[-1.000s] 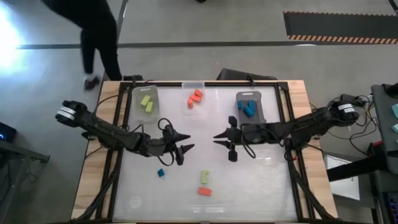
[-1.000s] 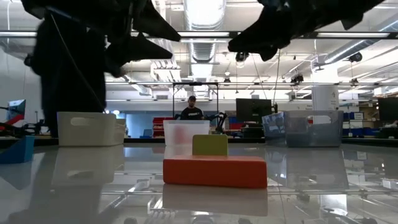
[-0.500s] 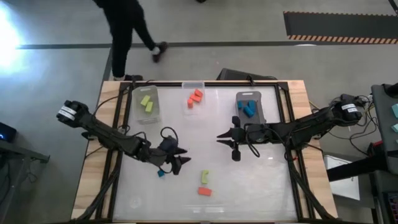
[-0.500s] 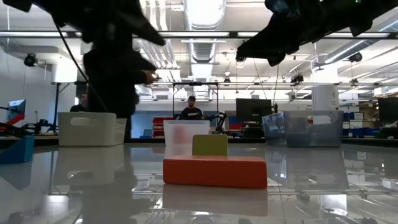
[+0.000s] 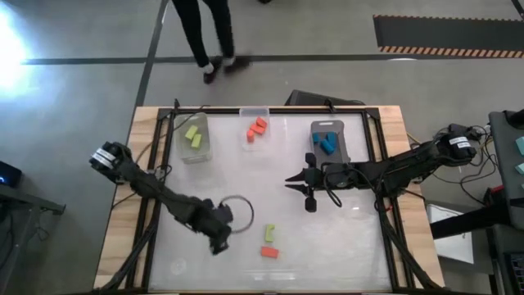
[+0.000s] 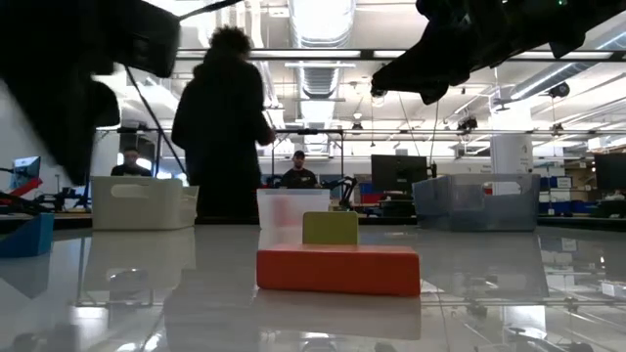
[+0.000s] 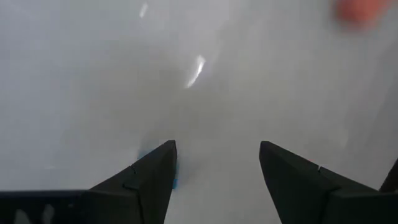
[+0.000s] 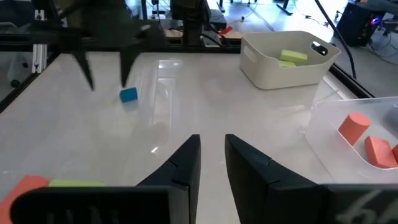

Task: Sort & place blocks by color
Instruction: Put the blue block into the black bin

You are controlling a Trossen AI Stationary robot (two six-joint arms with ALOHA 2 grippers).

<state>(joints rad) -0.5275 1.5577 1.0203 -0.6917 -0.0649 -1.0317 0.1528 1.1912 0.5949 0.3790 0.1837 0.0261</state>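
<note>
The left gripper (image 5: 219, 243) is low over the white table (image 5: 344, 238), near the front edge on the left side. Its two dark fingers (image 7: 152, 177) are spread apart and point down at the table top. A small blue cube block (image 8: 129, 94) lies on the table below the fingers, not touching them; it cannot be seen from above because the gripper covers it.

The right gripper (image 5: 295, 183) hangs over the middle of the table, a bit toward the right edge. Its fingers (image 8: 186, 163) are close together with only a thin gap, and they hold nothing.

A flat orange-red bar block (image 5: 269, 252) lies near the front edge, around the middle. A lime green block (image 5: 268, 233) lies just behind it, very near. In the low view the green one peeks up behind the orange-red bar.

Three bins stand along the back edge. The pale bin (image 5: 182, 146) on the left holds two lime green blocks (image 5: 195, 137). The clear bin (image 5: 254, 112) in the middle holds orange-red blocks (image 5: 257, 129). The grey bin (image 5: 342, 152) on the right holds blue blocks (image 5: 327, 142).

A person in dark clothes (image 6: 225, 137) walks on the floor behind the table.
</note>
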